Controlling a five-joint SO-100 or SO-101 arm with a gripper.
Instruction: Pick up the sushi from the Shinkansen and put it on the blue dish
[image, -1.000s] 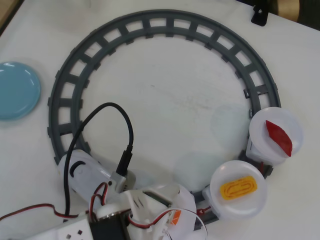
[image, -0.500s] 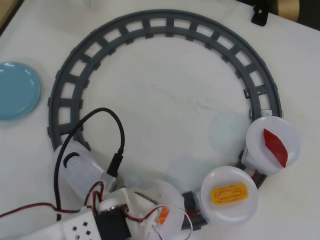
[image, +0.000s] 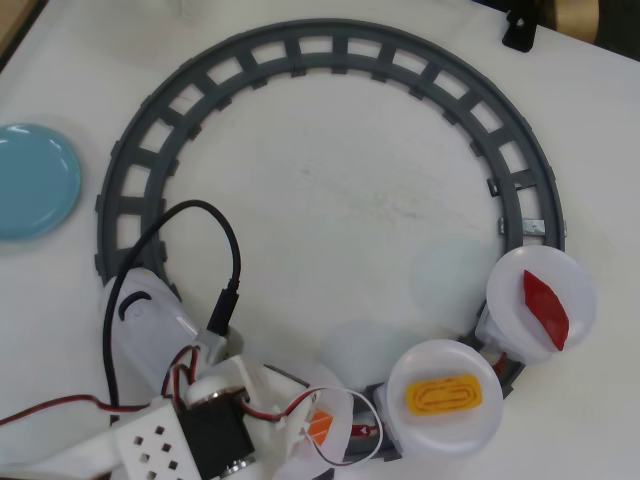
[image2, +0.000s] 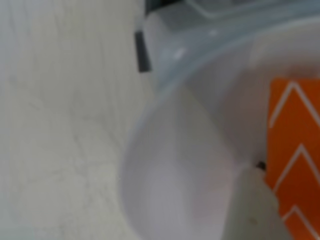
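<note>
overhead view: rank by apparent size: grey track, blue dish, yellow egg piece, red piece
1. grey track
2. blue dish, though the left edge crops it
3. yellow egg piece and red piece: similar length, not ranked.

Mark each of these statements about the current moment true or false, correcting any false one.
1. The blue dish is empty. True.
2. The orange sushi lies on the blue dish. False: it is at the bottom of the overhead view, under the arm, on a white plate by the wrist view.
3. The yellow egg piece sits on a round white plate. True.
4. The red piece lies on the bare table. False: it rests on its own white plate on the grey track.
5. The blue dish stands inside the track ring. False: it is outside, at the overhead view's left edge.
</note>
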